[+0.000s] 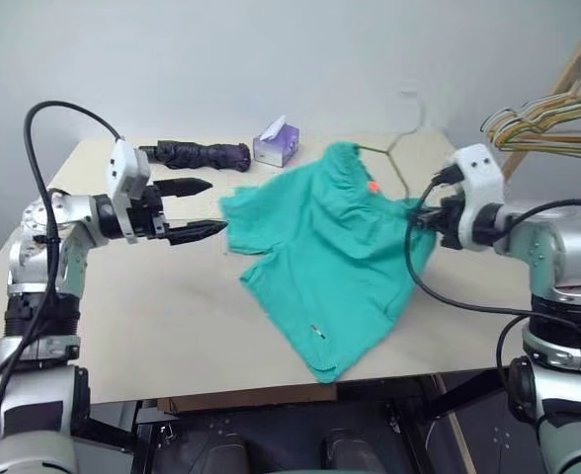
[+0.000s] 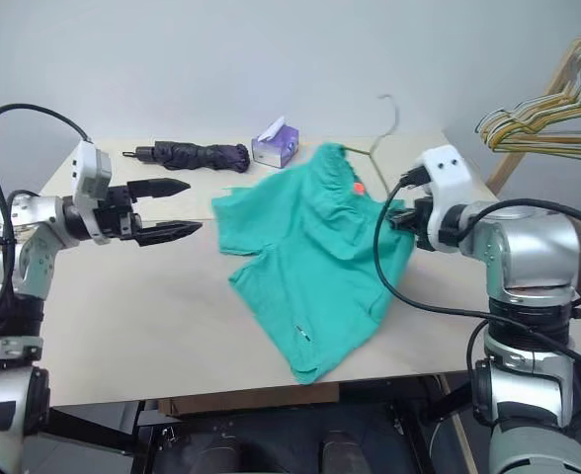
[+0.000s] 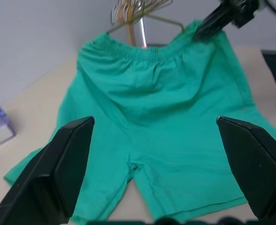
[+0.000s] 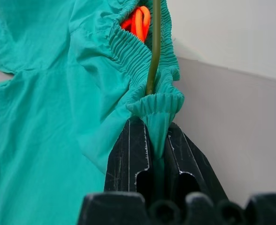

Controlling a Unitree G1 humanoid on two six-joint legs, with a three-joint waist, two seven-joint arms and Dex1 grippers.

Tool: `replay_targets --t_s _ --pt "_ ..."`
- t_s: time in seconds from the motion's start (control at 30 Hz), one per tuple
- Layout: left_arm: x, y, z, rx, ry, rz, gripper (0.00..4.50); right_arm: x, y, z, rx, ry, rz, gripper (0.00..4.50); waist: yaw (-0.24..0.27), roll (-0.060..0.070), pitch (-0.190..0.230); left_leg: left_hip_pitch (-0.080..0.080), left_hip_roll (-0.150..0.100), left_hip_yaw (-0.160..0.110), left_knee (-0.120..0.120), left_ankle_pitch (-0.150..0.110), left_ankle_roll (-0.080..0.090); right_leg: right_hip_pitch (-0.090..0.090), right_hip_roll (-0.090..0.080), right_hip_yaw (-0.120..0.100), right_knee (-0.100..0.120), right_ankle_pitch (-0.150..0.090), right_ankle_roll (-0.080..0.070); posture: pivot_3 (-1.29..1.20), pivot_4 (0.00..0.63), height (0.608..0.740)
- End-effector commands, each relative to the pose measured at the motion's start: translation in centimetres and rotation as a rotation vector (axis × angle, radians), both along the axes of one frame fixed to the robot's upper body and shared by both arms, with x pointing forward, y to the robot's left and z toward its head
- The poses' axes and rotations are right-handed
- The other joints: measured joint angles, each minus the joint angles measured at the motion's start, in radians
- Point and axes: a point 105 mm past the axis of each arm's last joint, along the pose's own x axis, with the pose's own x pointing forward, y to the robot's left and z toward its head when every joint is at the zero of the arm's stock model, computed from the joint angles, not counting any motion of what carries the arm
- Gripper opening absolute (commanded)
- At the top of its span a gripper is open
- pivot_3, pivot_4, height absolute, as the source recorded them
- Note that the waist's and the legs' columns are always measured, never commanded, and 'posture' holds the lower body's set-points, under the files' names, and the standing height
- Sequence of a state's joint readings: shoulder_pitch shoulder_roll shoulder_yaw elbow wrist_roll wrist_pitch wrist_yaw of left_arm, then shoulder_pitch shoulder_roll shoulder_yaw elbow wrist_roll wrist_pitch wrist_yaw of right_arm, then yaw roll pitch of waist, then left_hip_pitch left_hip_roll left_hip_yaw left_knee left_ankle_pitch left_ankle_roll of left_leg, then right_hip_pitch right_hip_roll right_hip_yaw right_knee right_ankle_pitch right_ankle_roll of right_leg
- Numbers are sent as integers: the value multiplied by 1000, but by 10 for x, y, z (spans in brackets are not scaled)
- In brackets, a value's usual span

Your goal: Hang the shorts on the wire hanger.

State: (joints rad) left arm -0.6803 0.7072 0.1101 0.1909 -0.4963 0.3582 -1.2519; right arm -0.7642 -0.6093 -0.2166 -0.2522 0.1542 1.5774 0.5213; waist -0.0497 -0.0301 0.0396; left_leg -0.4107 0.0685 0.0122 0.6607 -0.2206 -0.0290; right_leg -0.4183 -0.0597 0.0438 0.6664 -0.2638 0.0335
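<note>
Threading is done: the right gripper [image 4: 157, 140] is pinching the gathered waistband of the shorts [image 1: 335, 262], fingers clamped tight on a fold of the elastic edge, and the wire hanger [image 2: 381, 136] is running up through the waist opening right beside that pinch, its hook poking out above the cloth toward the wall. The left gripper [image 1: 200, 208] is hovering just off the shorts' far leg edge with jaws spread wide, holding nothing. Shorts are held up off the table [image 1: 152, 326] — waist end lifted at the right gripper, one leg hem draping near the front table edge. Cloth is looking thin, teal-green, wrinkled, with an orange tag or loop [image 4: 139, 21] showing inside the waistband. Both ends of the hanger are inside the shorts; most of the wire is hidden. Next move probably calls for the left gripper taking the other waist side or the hook — so the waistband gets seated evenly across the wire.
</note>
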Motion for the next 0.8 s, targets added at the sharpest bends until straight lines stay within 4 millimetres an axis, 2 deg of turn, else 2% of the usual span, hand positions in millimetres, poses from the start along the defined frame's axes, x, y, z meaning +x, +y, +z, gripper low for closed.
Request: replay_targets --t_s 0.03,0.13,0.27,0.4,0.5,0.6,0.73,0.8 --pt "0 -1 4 -8 -15 10 4500 3 -34 11 36 -23 -219 72 -11 1 -1 1 0 0 0 0 0 1 0 0 0 0 0 -96 0 740" --pt "3 -1 2 12 -14 14 4500 5 -52 11 54 -12 -338 72 -25 1 -1 5 0 0 -1 0 0 5 0 1 -1 0 0 -96 0 740" --pt "3 0 13 -16 -50 -9 4500 3 -86 14 60 1 -617 72 -45 2 -1 5 0 0 -2 0 0 5 0 1 -2 0 0 -90 0 740" --pt "11 -3 20 -45 -75 35 4500 0 -105 25 54 -27 -821 72 -51 3 -1 5 0 0 -2 0 0 5 0 1 -1 0 0 -89 0 740" --pt "11 -6 17 -44 -76 41 4500 -1 -118 33 80 -55 -938 72 -54 5 -1 5 0 0 -2 0 0 5 0 1 -1 0 0 -86 0 740" --pt "8 -8 14 -45 -72 40 4500 -1 -131 49 45 -115 -1023 72 -61 7 -1 6 0 0 -2 0 0 5 0 2 -1 0 0 -77 0 740" --pt "3 -9 15 -52 -71 40 4500 -5 -152 80 25 -236 -1145 72 -69 11 1 6 -1 0 -2 0 0 5 0 2 -2 0 0 -74 0 740" --pt "0 -10 16 -53 -71 39 4500 -7 -160 91 86 -277 -1189 72 -71 12 1 6 -1 0 -3 0 0 5 -1 2 -2 0 0 -71 0 740"
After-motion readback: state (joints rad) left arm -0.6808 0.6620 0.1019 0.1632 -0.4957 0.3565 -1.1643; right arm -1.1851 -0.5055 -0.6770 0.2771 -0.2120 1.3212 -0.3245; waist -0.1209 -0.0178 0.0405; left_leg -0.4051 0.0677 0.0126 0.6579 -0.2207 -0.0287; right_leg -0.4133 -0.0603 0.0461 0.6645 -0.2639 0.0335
